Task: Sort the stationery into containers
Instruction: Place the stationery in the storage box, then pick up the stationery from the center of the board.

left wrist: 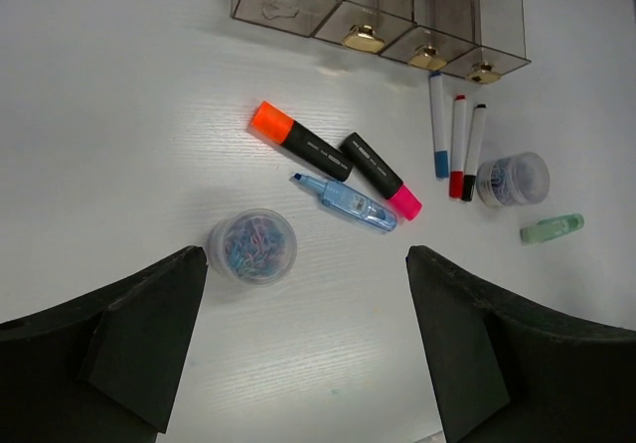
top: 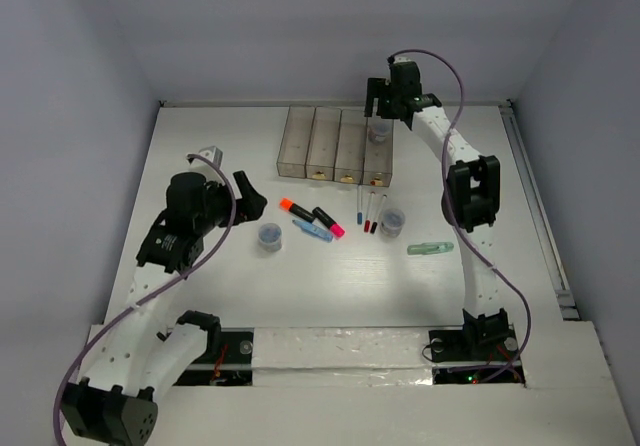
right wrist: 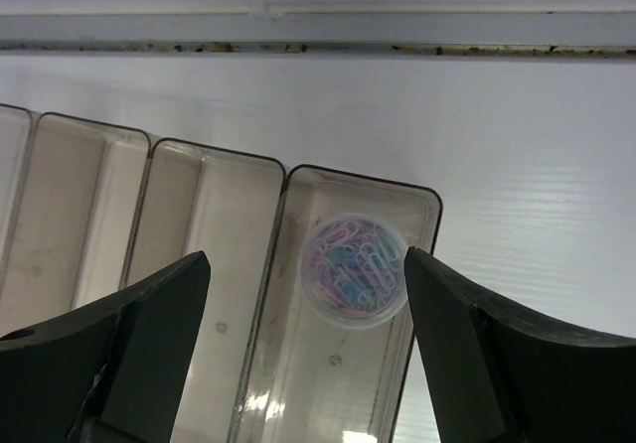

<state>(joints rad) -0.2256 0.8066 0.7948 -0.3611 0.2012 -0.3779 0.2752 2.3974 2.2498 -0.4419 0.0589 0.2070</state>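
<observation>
The row of four joined bins (top: 322,144) stands at the back of the table. One round pot of paper clips (right wrist: 354,268) sits in the far end of the rightmost bin (right wrist: 417,264). My right gripper (right wrist: 306,264) hovers above it, open and empty; it also shows in the top view (top: 378,104). My left gripper (left wrist: 306,264) is open and empty above the table, near a second pot (left wrist: 251,246). Ahead of it lie the orange highlighter (left wrist: 300,141), pink highlighter (left wrist: 381,175) and light blue marker (left wrist: 346,202). Three thin pens (left wrist: 458,145), a third pot (left wrist: 512,179) and the pale green marker (left wrist: 552,227) lie to the right.
The other three bins (right wrist: 189,234) look empty in the right wrist view. A grey rail (top: 535,206) runs along the table's right edge. The back wall stands just behind the bins. A white bracket (top: 205,154) is fixed at the wrist of my left arm.
</observation>
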